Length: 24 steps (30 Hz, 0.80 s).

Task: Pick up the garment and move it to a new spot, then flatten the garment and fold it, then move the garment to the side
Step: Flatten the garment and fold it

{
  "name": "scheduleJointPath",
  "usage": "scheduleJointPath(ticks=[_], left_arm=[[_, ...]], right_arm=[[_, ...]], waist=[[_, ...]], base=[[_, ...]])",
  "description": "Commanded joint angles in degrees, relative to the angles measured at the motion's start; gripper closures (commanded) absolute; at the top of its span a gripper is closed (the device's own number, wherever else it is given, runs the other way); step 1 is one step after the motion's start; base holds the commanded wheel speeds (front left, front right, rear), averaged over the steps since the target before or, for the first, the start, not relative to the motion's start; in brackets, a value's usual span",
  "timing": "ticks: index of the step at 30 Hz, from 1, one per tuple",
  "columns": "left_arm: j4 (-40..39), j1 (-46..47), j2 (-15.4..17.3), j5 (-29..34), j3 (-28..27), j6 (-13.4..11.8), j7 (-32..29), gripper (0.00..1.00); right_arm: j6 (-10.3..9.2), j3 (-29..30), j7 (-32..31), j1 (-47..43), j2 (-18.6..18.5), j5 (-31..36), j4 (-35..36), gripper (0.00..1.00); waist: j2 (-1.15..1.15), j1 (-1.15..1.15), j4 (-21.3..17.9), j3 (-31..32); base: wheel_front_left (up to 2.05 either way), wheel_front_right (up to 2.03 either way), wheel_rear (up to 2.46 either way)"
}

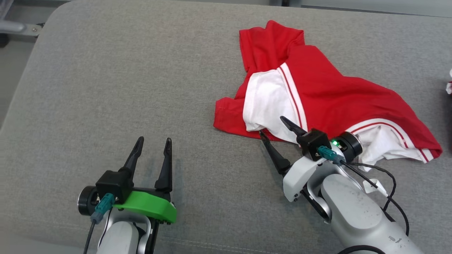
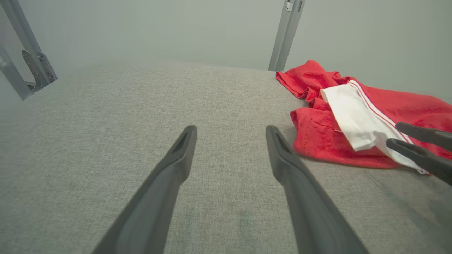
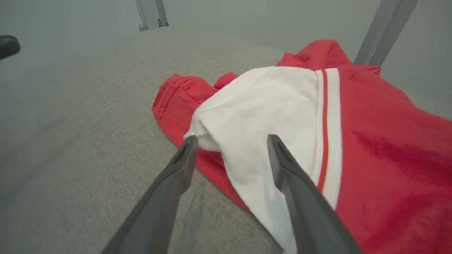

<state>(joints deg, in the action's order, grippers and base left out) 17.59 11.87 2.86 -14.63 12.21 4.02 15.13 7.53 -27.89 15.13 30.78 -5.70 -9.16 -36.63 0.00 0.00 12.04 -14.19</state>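
Red and white cloth, the garment, lay crumpled ahead and to the right of our right gripper in the head view. That gripper's fingers were spread. One tip was over the white panel at the near hem, the other at the corner of the white fold over red cloth. We judged they straddled the hem so that closing would catch it for the lift; nothing was pinched yet. Our left gripper sat well to the left of the cloth, fingers spread over bare weave, probably held back until the flattening.

From the left wrist, our own two fingers stood apart with grey weave between them. The garment lay beyond and to the right of the right-hand finger, and the other arm's two tips reached in at its near edge.

From the right wrist, the spread fingers framed a fold of the white panel. The left tip was at the fold's corner, the right tip over white cloth beside the red stripe. We could not tell whether either tip touched the cloth.

The cushion was grey, woven and round-cornered, and we expected it to give under pressing tips. Beyond the fingertips stood pale metal posts against a blurred grey background.
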Motion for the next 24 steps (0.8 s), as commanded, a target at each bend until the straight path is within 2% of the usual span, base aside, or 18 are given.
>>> scheduleJointPath(ticks=[1,9,10,11,16,20,24], left_arm=[[0.1,0.2,0.1,-0.6,0.0,-0.3,0.0,0.00],[-0.7,1.2,0.1,-1.7,1.1,-0.7,0.0,0.00],[-0.8,1.3,0.1,-1.9,1.3,-0.7,0.0,0.00],[-0.9,1.5,0.1,-2.0,1.5,-0.8,0.0,0.00],[-1.2,2.2,0.1,-2.3,1.8,-1.0,0.0,0.00],[-1.6,3.1,0.1,-2.7,2.3,-0.7,0.0,0.00],[-1.6,4.0,0.1,-3.1,3.8,-0.4,0.0,0.00]], right_arm=[[-0.09,-0.5,0.0,0.7,-0.3,0.2,-0.7,0.00],[-0.09,-0.2,0.0,3.1,-1.5,1.0,-2.8,0.00],[-0.09,0.3,0.0,3.5,-1.5,1.4,-3.3,0.80],[-0.09,0.9,0.0,3.9,-1.5,1.6,-3.5,1.00],[-0.09,6.0,0.0,6.6,-2.1,2.0,-0.1,1.00],[-0.09,10.9,0.0,10.4,-5.1,3.0,4.7,1.00],[-0.09,13.0,0.0,15.4,-8.5,5.0,3.9,1.00]], waist=[[0.00,0.00,3.9,-2.6],[0.00,0.00,5.2,-4.2],[0.00,0.00,5.2,-4.4],[0.00,0.00,5.2,-4.7],[0.00,0.00,4.9,-5.8],[0.00,0.00,4.9,-6.7],[0.00,0.00,6.0,-7.2]], base=[[0.00,0.00,0.00],[0.00,0.00,0.00],[0.00,0.00,0.00],[0.00,0.00,0.00],[0.00,0.00,0.00],[0.00,0.00,0.00],[0.00,0.00,0.00]])
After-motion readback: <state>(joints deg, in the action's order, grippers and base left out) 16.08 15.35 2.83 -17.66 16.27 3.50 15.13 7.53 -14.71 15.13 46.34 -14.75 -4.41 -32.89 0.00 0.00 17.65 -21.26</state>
